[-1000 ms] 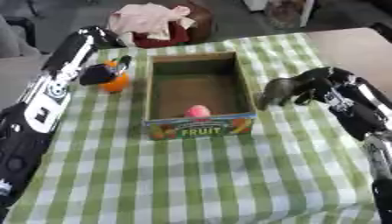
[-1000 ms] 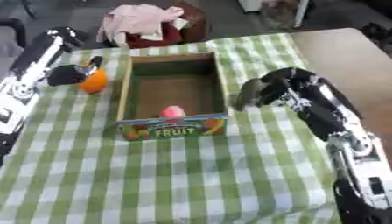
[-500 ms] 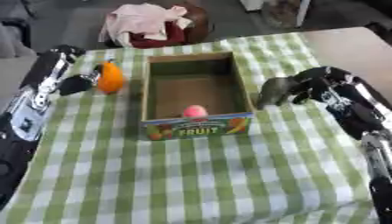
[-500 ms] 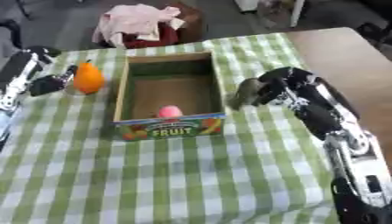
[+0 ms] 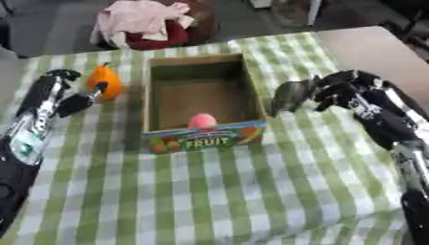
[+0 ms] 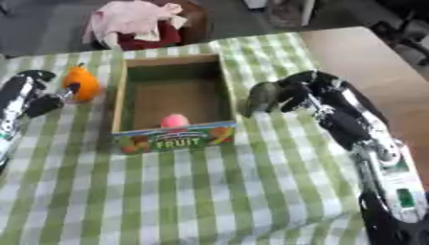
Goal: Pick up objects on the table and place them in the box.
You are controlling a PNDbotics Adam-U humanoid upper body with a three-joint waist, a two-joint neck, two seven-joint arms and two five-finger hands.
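Observation:
An open cardboard fruit box stands in the middle of the checked cloth, with a small pink round thing inside against its front wall. An orange pear-shaped fruit stands on the cloth just left of the box. My left hand lies below and left of it, open, one straight finger reaching its lower side. To the right of the box, my right hand is shut on a dull grey-green rounded thing, held close to the box's right wall, low over the cloth.
A dark red basket with a pink cloth sits beyond the table's far edge. The green-and-white checked cloth covers most of the table. Bare wooden tabletop shows at the far right.
My left hand has come off the orange fruit and drawn back to its lower left; the fruit stays on the cloth. The right hand has barely moved. The view has shifted a little.

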